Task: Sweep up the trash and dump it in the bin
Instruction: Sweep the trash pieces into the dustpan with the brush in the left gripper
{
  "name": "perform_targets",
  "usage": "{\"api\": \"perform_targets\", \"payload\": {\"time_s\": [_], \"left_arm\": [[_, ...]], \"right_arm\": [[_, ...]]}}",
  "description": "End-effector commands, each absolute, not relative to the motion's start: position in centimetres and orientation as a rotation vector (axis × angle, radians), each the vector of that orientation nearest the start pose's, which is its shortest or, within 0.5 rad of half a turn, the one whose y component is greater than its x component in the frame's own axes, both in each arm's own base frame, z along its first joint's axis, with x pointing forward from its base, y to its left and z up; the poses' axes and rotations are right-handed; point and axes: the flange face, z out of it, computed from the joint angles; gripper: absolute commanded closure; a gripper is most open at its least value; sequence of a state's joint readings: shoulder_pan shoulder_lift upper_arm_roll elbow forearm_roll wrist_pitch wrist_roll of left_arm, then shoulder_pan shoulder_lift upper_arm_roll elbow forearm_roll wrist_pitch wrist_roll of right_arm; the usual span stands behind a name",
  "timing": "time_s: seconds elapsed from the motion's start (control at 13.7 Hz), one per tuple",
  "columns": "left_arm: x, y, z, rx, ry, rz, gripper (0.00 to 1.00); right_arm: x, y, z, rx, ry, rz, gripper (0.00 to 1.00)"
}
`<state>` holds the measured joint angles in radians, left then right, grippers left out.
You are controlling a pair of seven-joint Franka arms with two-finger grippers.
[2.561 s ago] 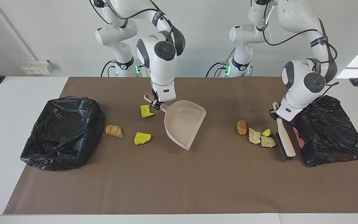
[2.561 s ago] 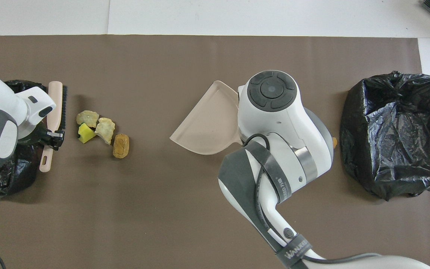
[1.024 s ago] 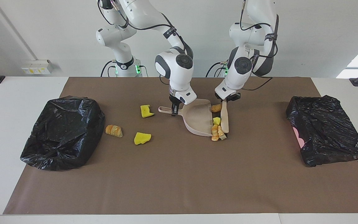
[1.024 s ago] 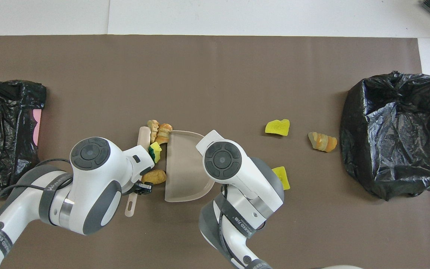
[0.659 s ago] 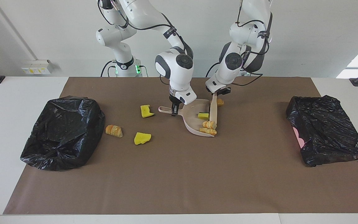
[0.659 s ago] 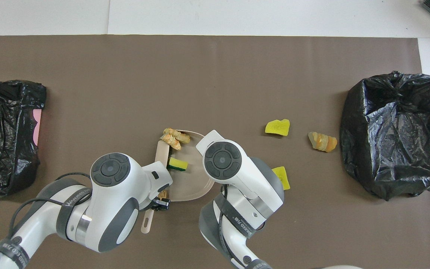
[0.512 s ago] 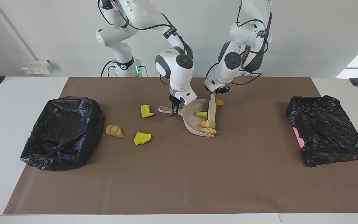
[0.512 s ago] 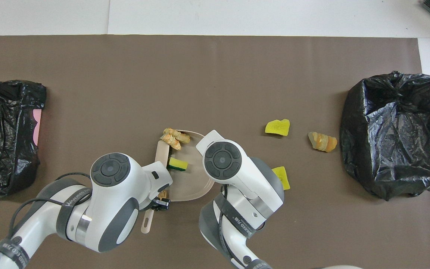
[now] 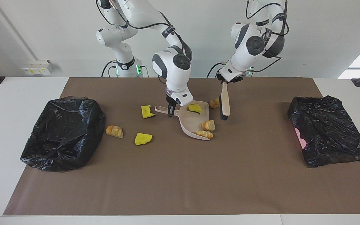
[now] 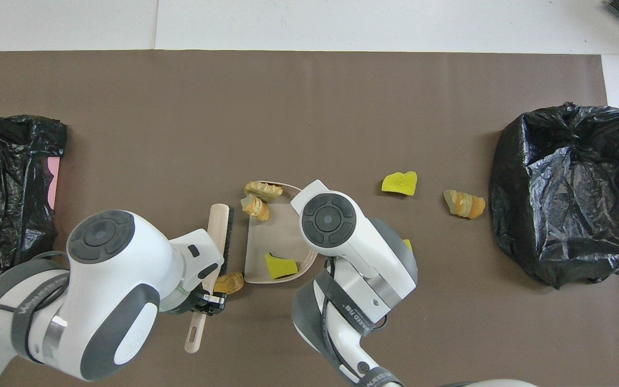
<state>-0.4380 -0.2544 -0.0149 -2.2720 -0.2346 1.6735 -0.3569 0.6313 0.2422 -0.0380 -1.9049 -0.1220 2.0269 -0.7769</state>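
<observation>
Three scraps sit in the dustpan (image 9: pixel 195 122), right claw (image 9: pixel 170 110) clamped on its handle; left claw (image 9: pixel 226 82) grips the brush (image 9: pixel 225 104). Four scraps remain on the counter (image 9: pixel 180 181), nothing dumped.

The dustpan (image 10: pixel 280 236) holds a yellow sponge chunk (image 10: pixel 280 265) (two bread lumps (image 10: pixel 258 199) at its lip).

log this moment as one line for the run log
left gripper: shut on brush, lifted | right gripper: shut on dustpan handle | in pan: three scraps | loose: four
</observation>
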Motion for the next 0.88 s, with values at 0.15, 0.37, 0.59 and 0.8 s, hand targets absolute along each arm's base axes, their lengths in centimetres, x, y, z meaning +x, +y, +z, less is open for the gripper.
{"api": "perform_targets", "payload": {"time_s": [0.15, 0.37, 0.59, 0.8], "left_arm": [[33.5, -20.1, 43.6, -2.953, -0.66, 0.663, 1.0], [30.4, -18.8, 42.0, -2.927, -0.699, 0.659, 1.0], [28.7, -21.4, 39.0, -2.93, -0.685, 0.597, 1.0], [28.2, -23.2, 37.5, -2.977, -0.667, 0.571, 1.0]], "right_arm": [[48.3, 32.3, 37.2, -2.346, -2.247, 0.243, 1.0], [47.4, 31.3, 35.8, -2.196, -2.394, 0.254, 1.0], [46.8, 31.2, 35.2, -2.175, -2.433, 0.276, 1.0], [46.6, 31.4, 34.7, -2.18, -2.425, 0.289, 1.0]]}}
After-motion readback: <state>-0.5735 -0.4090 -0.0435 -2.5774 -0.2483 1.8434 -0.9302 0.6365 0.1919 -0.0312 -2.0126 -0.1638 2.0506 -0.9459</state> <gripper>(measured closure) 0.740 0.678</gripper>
